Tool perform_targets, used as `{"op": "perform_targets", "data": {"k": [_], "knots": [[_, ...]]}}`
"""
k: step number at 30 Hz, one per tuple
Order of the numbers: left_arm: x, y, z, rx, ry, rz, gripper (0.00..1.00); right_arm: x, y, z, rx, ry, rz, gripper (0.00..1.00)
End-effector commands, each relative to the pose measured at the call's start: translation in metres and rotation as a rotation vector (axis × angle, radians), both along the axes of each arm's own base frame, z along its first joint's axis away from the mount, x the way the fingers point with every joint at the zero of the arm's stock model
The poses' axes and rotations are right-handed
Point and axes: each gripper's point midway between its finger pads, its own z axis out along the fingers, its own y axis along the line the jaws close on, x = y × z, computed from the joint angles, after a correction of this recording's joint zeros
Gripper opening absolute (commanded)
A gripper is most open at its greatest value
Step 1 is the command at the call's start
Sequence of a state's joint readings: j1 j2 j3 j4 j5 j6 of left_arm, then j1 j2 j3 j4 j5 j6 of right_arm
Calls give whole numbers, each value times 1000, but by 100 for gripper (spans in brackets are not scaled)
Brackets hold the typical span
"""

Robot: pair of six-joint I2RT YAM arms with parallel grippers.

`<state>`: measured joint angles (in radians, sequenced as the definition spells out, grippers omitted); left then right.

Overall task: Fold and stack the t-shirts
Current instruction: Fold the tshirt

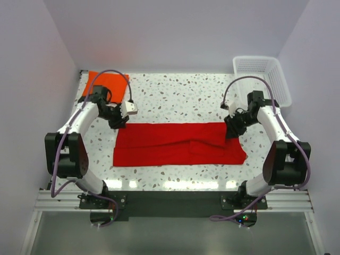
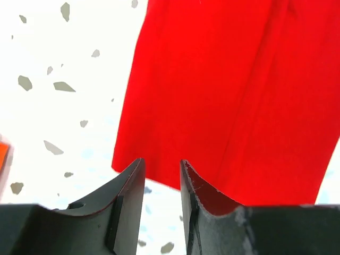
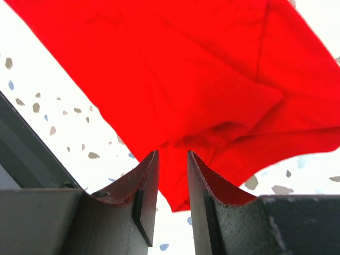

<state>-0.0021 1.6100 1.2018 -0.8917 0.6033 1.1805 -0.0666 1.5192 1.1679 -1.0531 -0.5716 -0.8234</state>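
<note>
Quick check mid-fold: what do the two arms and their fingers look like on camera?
Left arm and right arm match: white link shells, bulky black joint housings, black bases. A lilac cable loops loosely along each. The fingers are dark and matte with curved, slightly scuffed inner faces. A small white camera module sits at the left wrist.

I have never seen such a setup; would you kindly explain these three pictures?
Two robot arms stand at a speckled table. The wide picture looks down from above; the other two come from cameras on each wrist, with the jaws at the bottom. The left arm and right arm reach the ends of a red shirt folded into a long strip. An orange shirt lies in the far left corner, a white basket far right. Both pairs of jaws are apart, holding nothing.
</note>
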Motion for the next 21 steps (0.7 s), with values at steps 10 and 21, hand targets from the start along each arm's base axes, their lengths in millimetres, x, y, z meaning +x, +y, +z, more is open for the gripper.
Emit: {"op": "perform_targets", "data": {"k": [10, 21], "knots": [[-11, -14, -70, 29, 186, 152, 35, 21, 31, -37, 38, 124, -113, 26], [-33, -22, -73, 5, 239, 96, 31, -23, 32, -56, -1, 211, -24, 23]]}}
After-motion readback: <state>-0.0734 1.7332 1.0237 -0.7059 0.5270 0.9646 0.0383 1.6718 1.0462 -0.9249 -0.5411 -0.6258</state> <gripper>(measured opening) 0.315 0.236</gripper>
